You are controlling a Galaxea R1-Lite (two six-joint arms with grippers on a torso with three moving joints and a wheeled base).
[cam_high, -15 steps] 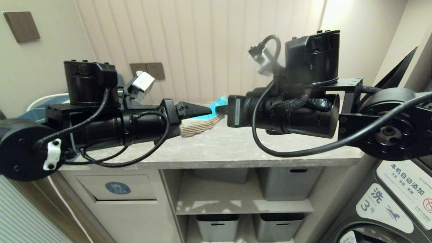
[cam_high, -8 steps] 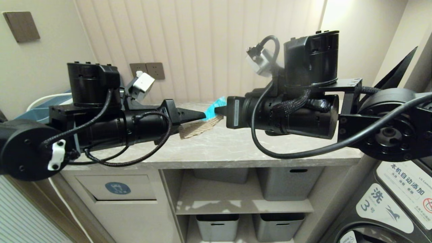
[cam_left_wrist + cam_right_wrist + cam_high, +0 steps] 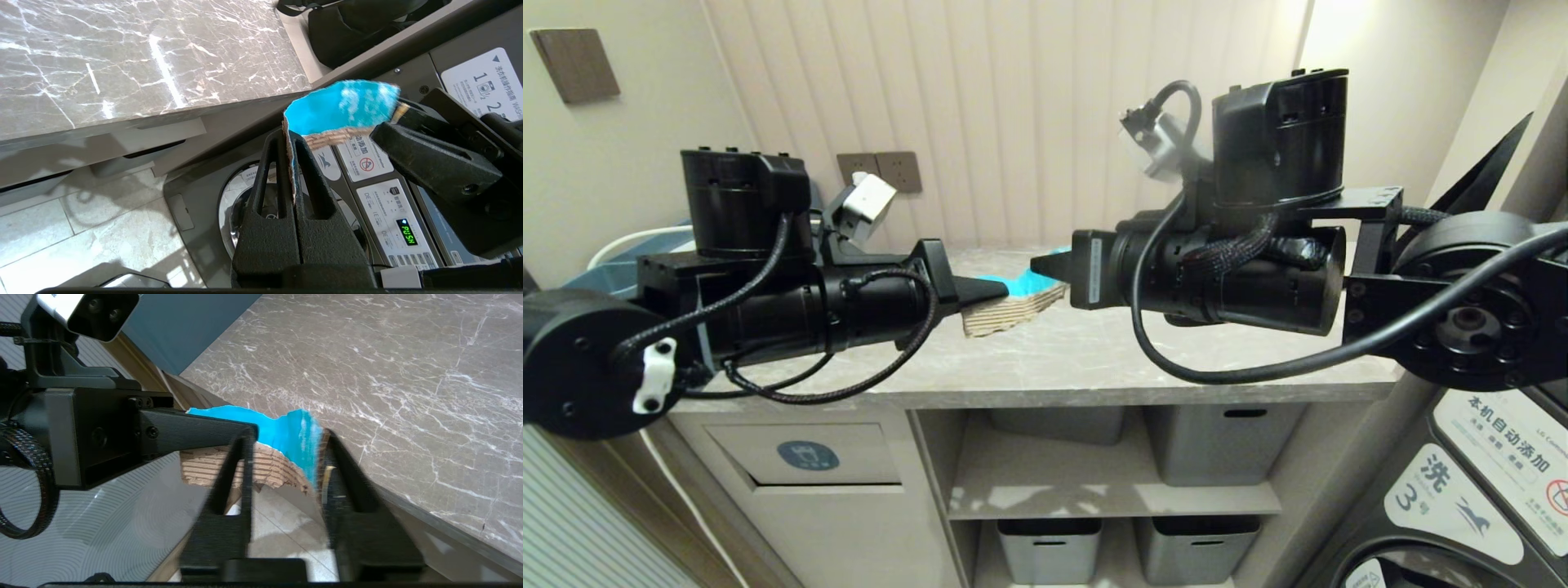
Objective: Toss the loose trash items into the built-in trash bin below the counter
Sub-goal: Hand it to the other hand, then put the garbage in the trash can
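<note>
Left gripper (image 3: 293, 171) clamps torn cardboard scrap, brown kraft one side, cyan-blue other (image 3: 342, 110), held in air above grey marble counter (image 3: 1094, 359). Right gripper (image 3: 286, 457) jaws parted around scrap's far end. Risk: scrap snags on right fingers, twists out of left pinch. Long axis runs level, gripper to gripper; blue face upward.

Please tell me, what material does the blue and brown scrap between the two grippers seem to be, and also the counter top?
The scrap looks like corrugated cardboard: one face glossy cyan, the other raw brown with ribbed fluting and torn edges. The counter top looks like polished grey-brown marble or an imitation, judging by its white veins and sheen; which one cannot be told.
</note>
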